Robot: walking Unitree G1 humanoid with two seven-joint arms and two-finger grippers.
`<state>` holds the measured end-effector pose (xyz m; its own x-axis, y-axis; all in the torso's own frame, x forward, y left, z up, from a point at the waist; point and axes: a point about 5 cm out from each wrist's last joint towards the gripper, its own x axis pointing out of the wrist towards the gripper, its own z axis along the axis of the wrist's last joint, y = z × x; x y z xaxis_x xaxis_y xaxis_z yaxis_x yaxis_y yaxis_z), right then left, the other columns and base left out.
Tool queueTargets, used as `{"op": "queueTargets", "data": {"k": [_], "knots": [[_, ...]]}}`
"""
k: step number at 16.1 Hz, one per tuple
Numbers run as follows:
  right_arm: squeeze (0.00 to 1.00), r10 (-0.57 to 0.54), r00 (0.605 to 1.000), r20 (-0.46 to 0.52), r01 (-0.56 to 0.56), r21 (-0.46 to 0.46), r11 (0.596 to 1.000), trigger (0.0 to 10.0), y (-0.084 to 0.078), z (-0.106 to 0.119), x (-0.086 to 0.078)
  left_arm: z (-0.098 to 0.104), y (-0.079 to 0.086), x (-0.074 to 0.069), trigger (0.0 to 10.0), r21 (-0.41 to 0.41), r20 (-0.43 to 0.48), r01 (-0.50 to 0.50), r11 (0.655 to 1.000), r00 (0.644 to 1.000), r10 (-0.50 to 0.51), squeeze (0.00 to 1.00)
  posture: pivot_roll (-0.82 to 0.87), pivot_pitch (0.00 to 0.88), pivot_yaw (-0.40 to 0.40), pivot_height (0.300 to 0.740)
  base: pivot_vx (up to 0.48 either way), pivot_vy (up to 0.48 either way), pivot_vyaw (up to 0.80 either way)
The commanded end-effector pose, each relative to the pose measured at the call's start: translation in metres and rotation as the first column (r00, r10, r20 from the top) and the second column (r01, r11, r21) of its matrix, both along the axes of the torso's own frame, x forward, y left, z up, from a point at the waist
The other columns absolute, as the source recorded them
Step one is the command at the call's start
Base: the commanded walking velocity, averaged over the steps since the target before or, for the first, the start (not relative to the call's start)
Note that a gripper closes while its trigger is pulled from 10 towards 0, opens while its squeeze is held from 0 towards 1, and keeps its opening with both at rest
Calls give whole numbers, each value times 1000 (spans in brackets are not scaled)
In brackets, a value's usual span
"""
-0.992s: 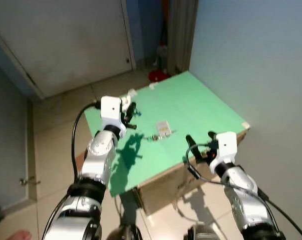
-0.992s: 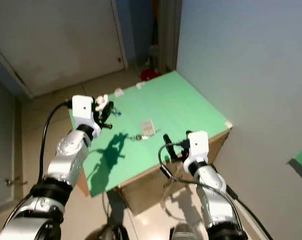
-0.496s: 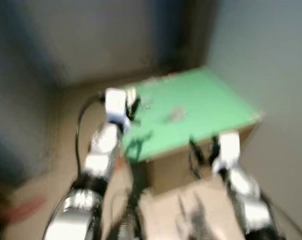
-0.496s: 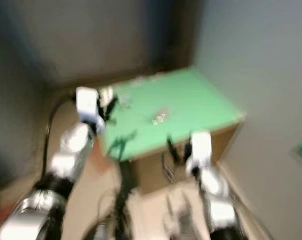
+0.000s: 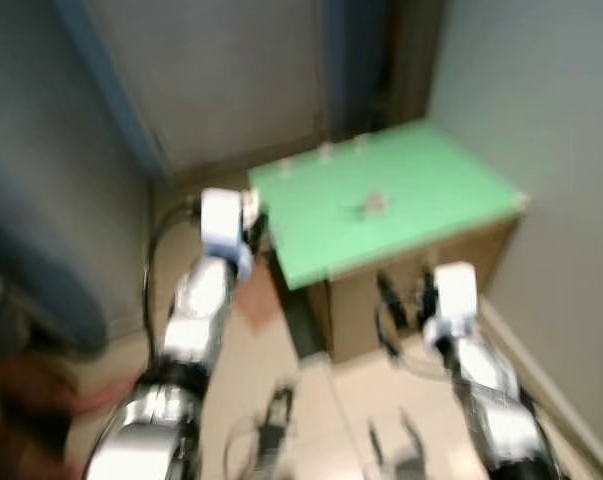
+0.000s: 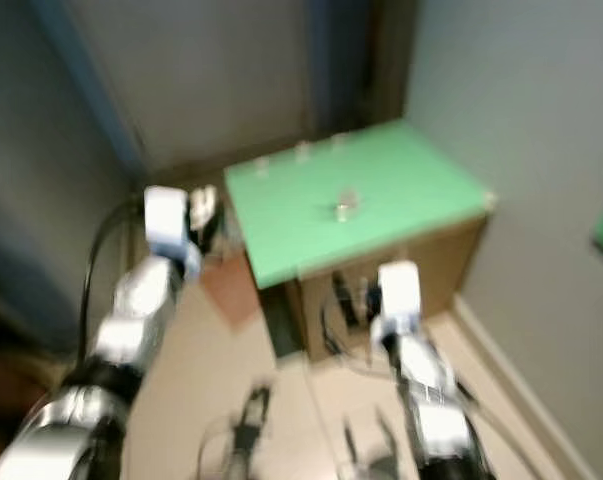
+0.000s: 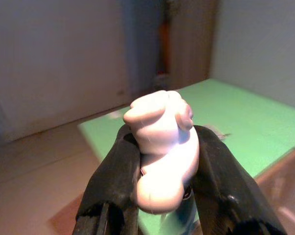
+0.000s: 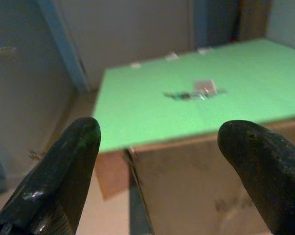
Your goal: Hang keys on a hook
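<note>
The robot had backed off from the green tabletop [image 5: 401, 195] — left hand [image 7: 162, 161] clamped on the keys' white charm [image 7: 162, 147], right hand [image 8: 162, 171] spread empty — hook [image 8: 193, 93] lying ahead on the table.

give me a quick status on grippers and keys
Left gripper shut on the keys' white charm. Right gripper open, short of green table. Keys hanging from left gripper. Nothing between right gripper's fingers.

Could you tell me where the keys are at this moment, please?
The keys are in the left end effector. The left end effector holds them by their white charm.
</note>
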<state>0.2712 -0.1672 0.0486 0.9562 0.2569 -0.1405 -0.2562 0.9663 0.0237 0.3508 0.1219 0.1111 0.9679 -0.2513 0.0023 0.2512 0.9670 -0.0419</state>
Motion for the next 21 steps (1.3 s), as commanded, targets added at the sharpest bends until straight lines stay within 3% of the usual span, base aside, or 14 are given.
{"op": "queueTargets", "data": {"k": [1,3,9,13,21], "knots": [[0,6,1000,2,-6,1,1000,10000,4,2,1,3,6,3,0,5,9,-10,1000,1000,10,35,-277,59,119,740,0,0,0],[0,9,1000,-5,-9,-4,1000,10000,4,1,1,3,6,4,0,8,5,-8,1000,1000,8,31,-279,59,121,740,0,0,0],[0,18,1000,-16,-18,-12,1000,10000,7,0,3,-3,4,9,0,45,-49,44,998,998,-42,20,-283,49,129,740,0,0,-748],[0,26,999,-23,-27,-14,1000,10000,10,-2,4,12,5,18,0,65,-20,64,996,998,-63,24,-286,29,137,740,0,0,-711],[0,18,1000,-23,-19,-27,999,10000,5,-2,4,5,9,19,0,96,-43,72,993,997,-68,27,-299,31,134,740,0,0,-669]]}}
